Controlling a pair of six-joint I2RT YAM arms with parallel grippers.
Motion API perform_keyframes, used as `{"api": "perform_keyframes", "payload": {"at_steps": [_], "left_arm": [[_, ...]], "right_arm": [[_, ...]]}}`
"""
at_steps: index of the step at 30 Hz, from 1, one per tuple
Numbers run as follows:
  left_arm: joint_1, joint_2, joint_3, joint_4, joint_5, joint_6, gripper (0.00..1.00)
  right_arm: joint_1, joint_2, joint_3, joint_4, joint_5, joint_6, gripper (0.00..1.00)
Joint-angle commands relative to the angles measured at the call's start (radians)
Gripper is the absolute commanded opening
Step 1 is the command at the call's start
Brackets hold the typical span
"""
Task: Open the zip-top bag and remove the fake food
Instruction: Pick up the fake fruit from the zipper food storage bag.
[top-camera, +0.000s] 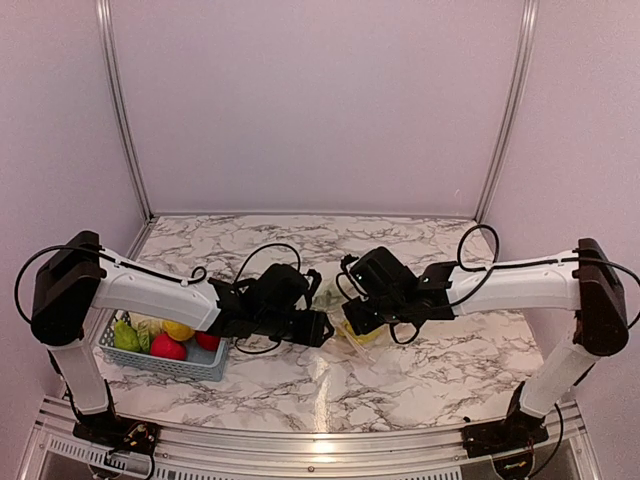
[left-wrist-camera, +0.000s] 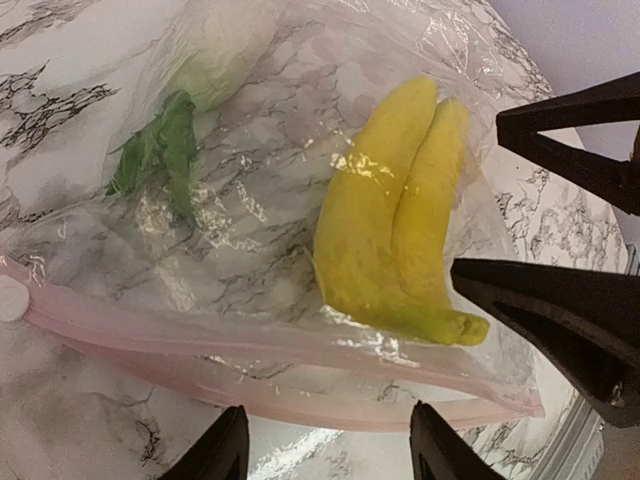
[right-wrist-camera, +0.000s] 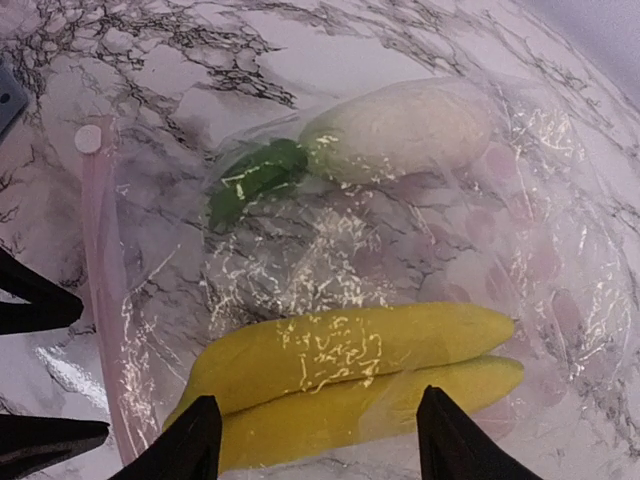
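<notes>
— Plastic bag (left-wrist-camera: 250, 210), clear and crinkly: where is it?

— Flat on the marble table (top-camera: 430, 385), about mid-table, right between the two grippers. A pink zip strip (left-wrist-camera: 180, 330) runs along the edge that faces the left gripper (left-wrist-camera: 330, 450), with a white slider (right-wrist-camera: 89, 138) at one end.

— Is the zip parted?

— I cannot tell. The strip shows as two pink bands lying close together.

— What is inside?

— Two yellow bananas (left-wrist-camera: 390, 220), joined side by side, on the near side. A pale vegetable (right-wrist-camera: 400, 130) with dark green leaves lies farther back, apart from them.

— Any brand or lettering on the film?

— I cannot tell: glare and creases cover it.

— How do the jaws stand?

— The left gripper's jaws are spread and sit just off the zip strip, with nothing between them. The right gripper (right-wrist-camera: 318, 440) comes in from the opposite side. Its jaws are spread wide above the bananas and pinch nothing. Whether its fingers touch the film I cannot tell.

— And farther out?

— A light blue basket (top-camera: 195, 368) stands at the left of the table, partly under the left arm and well apart from the bag. It holds red apples (top-camera: 168, 347), a lemon (top-camera: 179, 330) and a green pear (top-camera: 126, 336).
</notes>
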Motion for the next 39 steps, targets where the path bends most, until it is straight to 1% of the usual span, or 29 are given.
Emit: {"api": "perform_keyframes", "payload": {"at_steps": [1,3,6,9,12,15,19,29,34,39], "left_arm": [[0.005,0.009,0.009,0.040,0.024,0.006,0.56],[0.003,0.009,0.009,0.045,0.029,0.016,0.57],[0.003,0.017,0.011,0.047,0.029,0.027,0.57],[-0.001,0.031,0.027,0.045,0.056,0.036,0.57],[-0.008,0.046,0.046,0.036,0.057,0.046,0.57],[-0.012,0.060,0.060,0.034,0.059,0.053,0.58],[-0.014,0.073,0.080,0.031,0.057,0.061,0.61],[-0.017,0.124,0.153,0.005,0.048,0.083,0.67],[-0.019,0.139,0.170,0.005,0.044,0.098,0.66],[-0.020,0.161,0.186,0.005,0.041,0.113,0.65]], "right_arm": [[-0.023,0.071,0.092,-0.084,0.094,0.090,0.60],[-0.037,0.066,0.095,-0.077,0.089,0.102,0.53],[-0.057,0.066,0.092,-0.062,0.060,0.099,0.50],[-0.073,0.097,0.091,-0.060,0.036,0.092,0.41],[-0.088,0.120,0.079,-0.042,0.003,0.090,0.36],[-0.095,0.141,0.069,-0.026,-0.026,0.090,0.36],[-0.097,0.165,0.069,-0.015,-0.055,0.085,0.35],[-0.098,0.179,0.064,0.012,-0.172,0.076,0.36],[-0.118,0.175,0.046,0.036,-0.240,0.086,0.36],[-0.141,0.173,0.032,0.064,-0.322,0.096,0.32]]}}
